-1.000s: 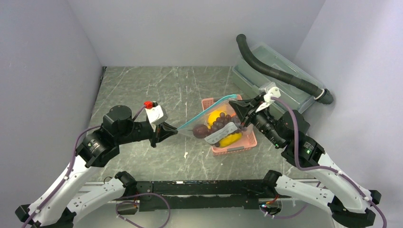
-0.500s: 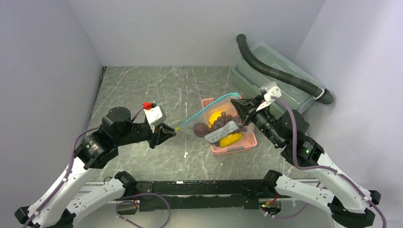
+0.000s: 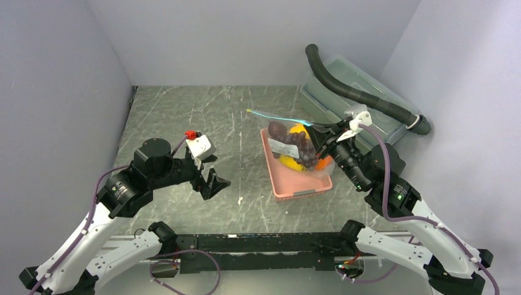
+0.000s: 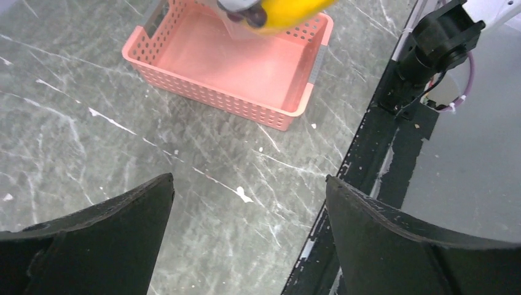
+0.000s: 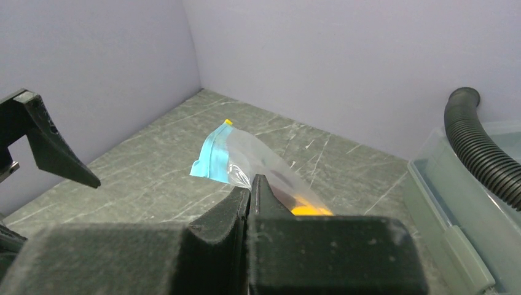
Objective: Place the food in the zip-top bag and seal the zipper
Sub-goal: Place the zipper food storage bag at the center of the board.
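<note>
Above the basket [image 3: 300, 182], the bag [image 3: 286, 139] hangs from the right gripper [image 3: 315, 135].

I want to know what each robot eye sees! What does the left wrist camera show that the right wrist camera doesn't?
Only the left wrist view shows the pink basket, which looks empty, and the open left end effector over the table. Only the right wrist view shows the right end effector shut on the zip-top bag, its blue zipper strip, the black hose and the clear box. Both show the bag with a yellow fruit inside, and the grey table.
</note>
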Available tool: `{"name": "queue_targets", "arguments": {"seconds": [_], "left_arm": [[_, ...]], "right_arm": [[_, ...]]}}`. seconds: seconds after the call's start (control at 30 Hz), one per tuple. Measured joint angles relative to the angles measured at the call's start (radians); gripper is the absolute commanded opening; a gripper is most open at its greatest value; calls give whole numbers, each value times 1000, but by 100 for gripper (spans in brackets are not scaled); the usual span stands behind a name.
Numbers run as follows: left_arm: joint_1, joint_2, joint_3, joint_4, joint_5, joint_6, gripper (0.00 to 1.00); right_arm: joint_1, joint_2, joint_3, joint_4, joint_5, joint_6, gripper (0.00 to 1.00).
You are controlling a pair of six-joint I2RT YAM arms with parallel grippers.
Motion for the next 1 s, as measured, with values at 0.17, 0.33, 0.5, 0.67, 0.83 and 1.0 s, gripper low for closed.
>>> {"name": "queue_targets", "arguments": {"seconds": [0.17, 0.33, 0.5, 0.67, 0.83, 1.0], "left_arm": [[0, 23, 23, 13, -23, -3, 100], [0, 56, 60, 37, -50, -3, 100], [0, 74, 105, 43, -95, -3, 100], [0, 87, 153, 56, -96, 5, 100], [0, 112, 180, 68, -86, 24, 99], [0, 127, 182, 87, -48, 60, 99]], "right_arm": [[0, 15, 0, 0, -21, 0, 0], [0, 40, 0, -3, -66, -2, 0], [0, 60, 0, -10, -117, -4, 0], [0, 101, 10, -38, -175, -6, 0], [0, 142, 23, -69, -238, -12, 0], [0, 177, 47, -93, -315, -12, 0]]}}
